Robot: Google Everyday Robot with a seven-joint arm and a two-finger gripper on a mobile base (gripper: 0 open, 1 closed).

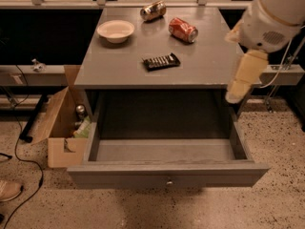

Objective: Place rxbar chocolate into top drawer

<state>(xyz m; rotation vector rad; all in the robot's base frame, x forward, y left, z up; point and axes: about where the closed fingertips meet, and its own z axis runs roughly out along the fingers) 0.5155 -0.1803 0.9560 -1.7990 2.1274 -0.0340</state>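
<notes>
One view: my gripper (235,93) hangs by the right edge of the cabinet (205,75), apparently carrying nothing; it is open. Left of it, the rxbar chocolate (161,61) lies on top. Below-left, the top drawer (167,168) stands open. Grasping and placing both remain.

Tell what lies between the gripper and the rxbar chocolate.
Only bare cabinet top separates rxbar chocolate from the gripper at its right edge, in camera view.

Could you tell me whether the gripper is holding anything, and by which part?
Nothing visible: the gripper hangs by the right edge of the cabinet, while the rxbar chocolate lies apart on top.
</notes>
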